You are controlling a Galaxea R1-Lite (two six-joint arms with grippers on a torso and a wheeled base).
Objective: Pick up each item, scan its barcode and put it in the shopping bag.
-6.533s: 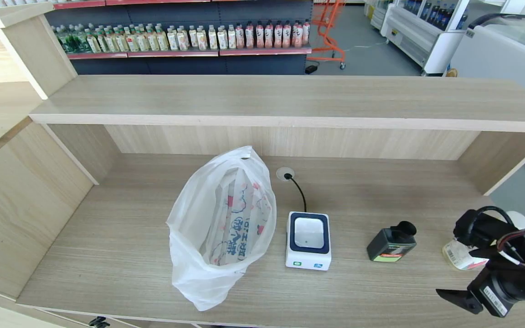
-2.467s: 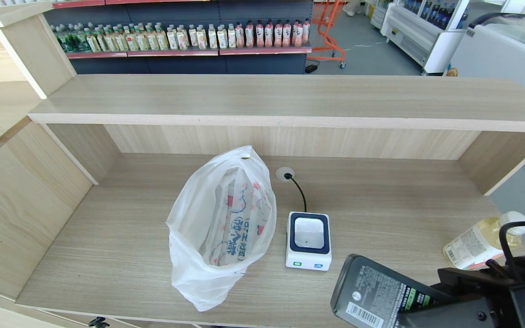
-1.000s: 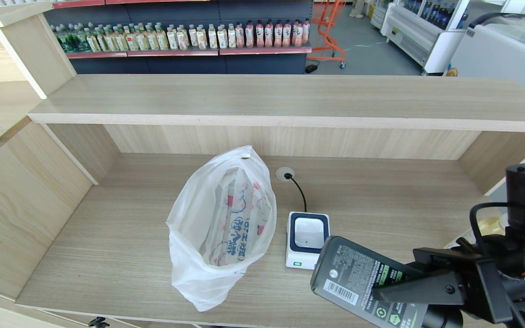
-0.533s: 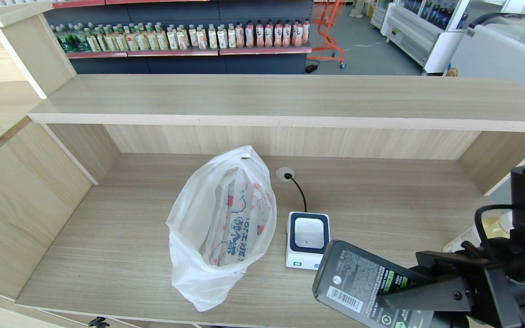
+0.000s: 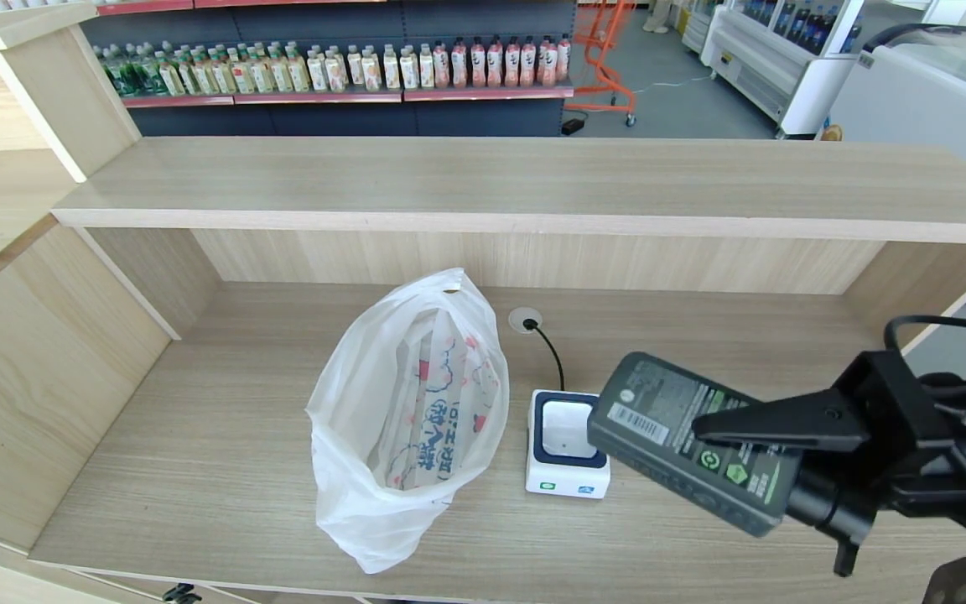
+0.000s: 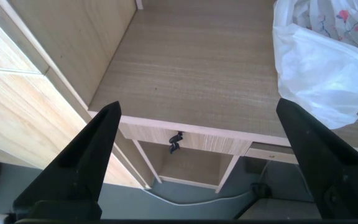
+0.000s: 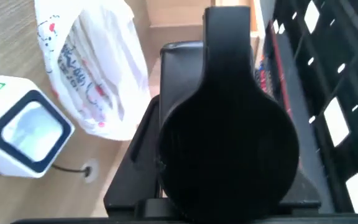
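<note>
Wooden checkout counter (image 5: 701,344) carries one white shopping bag (image 5: 349,495), mouth open with nothing inside, and one scanner (image 5: 565,480) just beside it. Right gripper (image 5: 705,445) pinches one dark bottle (image 5: 659,419), tilted in the air over the scanner's right edge, barcode uppermost. Left gripper (image 6: 197,112) hangs spread before the counter's front edge.
</note>
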